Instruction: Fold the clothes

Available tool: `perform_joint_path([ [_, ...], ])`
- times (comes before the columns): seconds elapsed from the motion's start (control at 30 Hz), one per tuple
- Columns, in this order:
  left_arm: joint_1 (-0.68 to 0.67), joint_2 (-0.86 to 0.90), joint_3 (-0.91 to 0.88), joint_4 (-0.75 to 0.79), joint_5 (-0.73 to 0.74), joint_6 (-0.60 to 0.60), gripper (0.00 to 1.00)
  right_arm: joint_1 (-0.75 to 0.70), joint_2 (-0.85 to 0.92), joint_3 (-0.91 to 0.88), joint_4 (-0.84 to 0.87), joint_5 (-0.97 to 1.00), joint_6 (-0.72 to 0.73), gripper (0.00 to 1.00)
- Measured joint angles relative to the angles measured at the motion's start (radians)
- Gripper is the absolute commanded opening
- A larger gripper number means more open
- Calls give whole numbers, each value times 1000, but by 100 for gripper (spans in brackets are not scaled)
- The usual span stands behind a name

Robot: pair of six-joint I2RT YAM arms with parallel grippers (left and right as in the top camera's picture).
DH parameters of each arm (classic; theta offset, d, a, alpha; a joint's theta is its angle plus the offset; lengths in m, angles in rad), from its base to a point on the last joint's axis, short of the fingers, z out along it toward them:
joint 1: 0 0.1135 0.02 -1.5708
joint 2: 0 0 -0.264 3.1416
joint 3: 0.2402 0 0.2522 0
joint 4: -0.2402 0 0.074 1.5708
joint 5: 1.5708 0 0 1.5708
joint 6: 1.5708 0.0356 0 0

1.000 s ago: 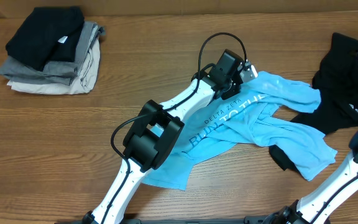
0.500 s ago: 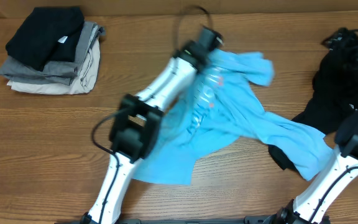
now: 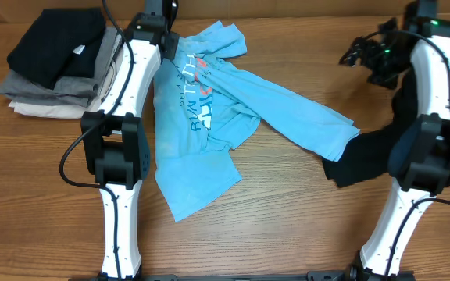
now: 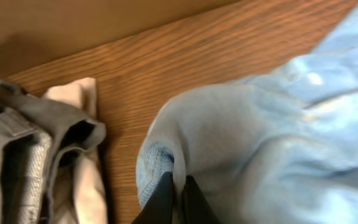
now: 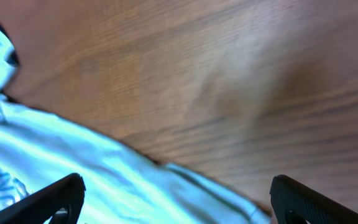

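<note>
Seen from overhead, the light blue T-shirt (image 3: 209, 117) lies rumpled across the middle of the table (image 3: 287, 226). Its upper edge is drawn toward the far left, and one sleeve trails right until its end lies on the edge of the black garment (image 3: 355, 162). The lettering is creased and only partly legible. In that view the left arm (image 3: 123, 86) reaches to the far edge next to the pile (image 3: 57, 66) of black, grey and beige garments, but its fingers are lost behind the wrist hardware. The left wrist camera supplies what is missing: the left gripper (image 4: 176, 190) has its jaws pressed together on a rolled fold at the shirt's edge, with grey and beige layers of the pile just beside it on the left. The right wrist view is blurred. It shows the right gripper (image 5: 176, 193) spread wide with nothing between its fingers (image 5: 64, 196), over bare wood with a stretch of blue cloth toward the lower left. How high it hangs above the surface cannot be judged. Overhead, that same gripper is only a dark cluster of parts at the far right, and its opening cannot be read there. The right arm (image 3: 436, 78) crosses over the black garment and hides much of it, so its outline and any marking cannot be made out.
</note>
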Motion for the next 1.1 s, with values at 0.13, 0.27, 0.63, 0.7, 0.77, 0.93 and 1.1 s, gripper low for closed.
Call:
perform_joint_path([
  [0.13, -16, 0, 8, -76, 21, -10, 42, 22, 0, 0, -68, 34, -4, 92],
  [0.27, -23, 0, 53, -230, 48, -22, 70, 16, 0, 0, -91, 52, -1, 92],
  [0.63, -35, -118, 429, -704, 265, -27, 88, 12, -185, 0, -192, 63, 12, 93],
  [0.7, -48, -185, 463, -754, 285, -27, 88, 11, -280, 0, -223, 63, 16, 95],
  [0.77, -69, -252, 481, -801, 293, -27, 88, 11, -379, 0, -248, 62, 22, 96],
  [0.93, -153, -397, 498, -938, 293, -43, 89, 12, -595, 6, -328, 62, 32, 96],
  [1.1, -201, -486, 477, -942, 292, -96, 90, 12, -724, 8, -423, 66, 37, 96],
])
